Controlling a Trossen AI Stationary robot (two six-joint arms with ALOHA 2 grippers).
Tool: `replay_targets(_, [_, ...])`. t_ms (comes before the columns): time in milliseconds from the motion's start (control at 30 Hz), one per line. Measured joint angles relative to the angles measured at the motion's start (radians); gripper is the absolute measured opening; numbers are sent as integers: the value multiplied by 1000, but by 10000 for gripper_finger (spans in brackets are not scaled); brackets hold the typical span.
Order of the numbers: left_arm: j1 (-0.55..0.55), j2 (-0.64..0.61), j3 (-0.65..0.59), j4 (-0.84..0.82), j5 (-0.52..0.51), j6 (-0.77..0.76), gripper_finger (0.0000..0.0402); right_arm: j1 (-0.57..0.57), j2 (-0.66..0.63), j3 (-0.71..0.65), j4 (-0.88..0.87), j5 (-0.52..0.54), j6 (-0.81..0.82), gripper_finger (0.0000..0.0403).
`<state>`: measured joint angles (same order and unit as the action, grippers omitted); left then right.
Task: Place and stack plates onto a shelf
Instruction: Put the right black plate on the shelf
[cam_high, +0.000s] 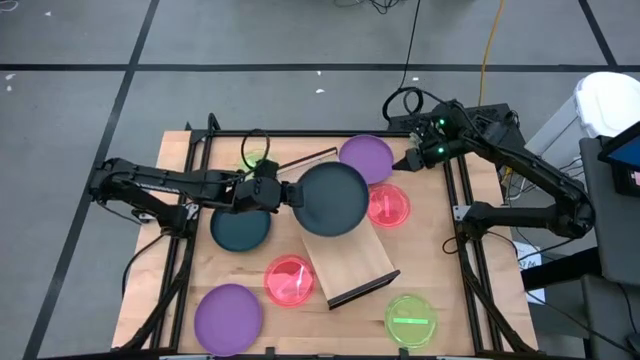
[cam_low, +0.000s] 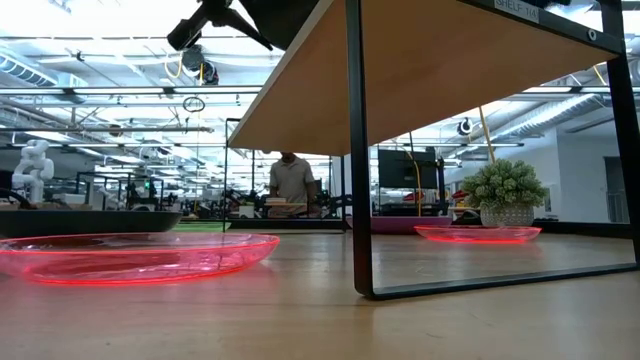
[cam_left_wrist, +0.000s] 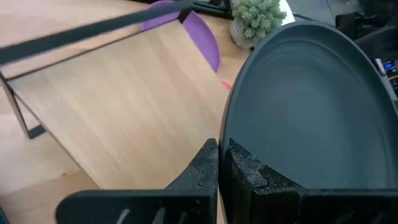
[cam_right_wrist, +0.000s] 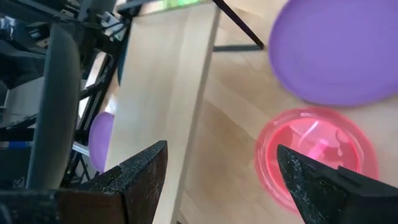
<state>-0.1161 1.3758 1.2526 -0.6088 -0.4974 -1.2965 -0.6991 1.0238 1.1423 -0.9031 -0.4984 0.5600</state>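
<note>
My left gripper (cam_high: 287, 193) is shut on a large dark teal-black plate (cam_high: 334, 198), held over the far end of the shelf (cam_high: 348, 258). The shelf is a light-wood board on dark legs, standing slantwise mid-table. The plate also shows in the left wrist view (cam_left_wrist: 311, 106). My right gripper (cam_high: 409, 161) is open and empty at the far right, beside a purple plate (cam_high: 365, 157). A second dark plate (cam_high: 240, 229), a second purple plate (cam_high: 228, 316), two pink-red plates (cam_high: 388, 205) (cam_high: 290, 280) and two green plates (cam_high: 410, 321) (cam_high: 256, 152) lie flat on the table. My left gripper pinches the dark plate's rim (cam_left_wrist: 231, 144) between its two fingers, on the plate's left side. The fingers slant down from the table's left. The plate is lifted clear, roughly flat, above the shelf board.
The shelf's dark leg (cam_low: 357, 150) and the underside of its board (cam_low: 430, 60) fill the low view. A small potted plant (cam_low: 505, 190) stands at the table's far side. Dark frame rails (cam_high: 466, 230) run along the table's sides. A person (cam_low: 292, 180) stands far behind.
</note>
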Motion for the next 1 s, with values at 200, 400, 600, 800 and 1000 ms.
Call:
replay_targets(200, [-27, 24, 1, 24, 4, -42, 10, 0, -56, -79, 11, 0, 53, 281])
replay_targets(400, [-67, 52, 0, 37, 7, -49, 10, 0, -115, -115, 16, -1, 94, 281])
replay_targets(600, [-104, 97, -2, 73, 8, -15, 10, 0, -144, -131, 16, 1, 94, 281])
replay_targets(800, [-103, 113, 1, 87, 10, -26, 10, 0, -145, -151, 15, 1, 86, 281])
replay_targets(1000, [-117, 131, 0, 94, 8, -20, 10, 0, -151, -161, 16, 0, 87, 281])
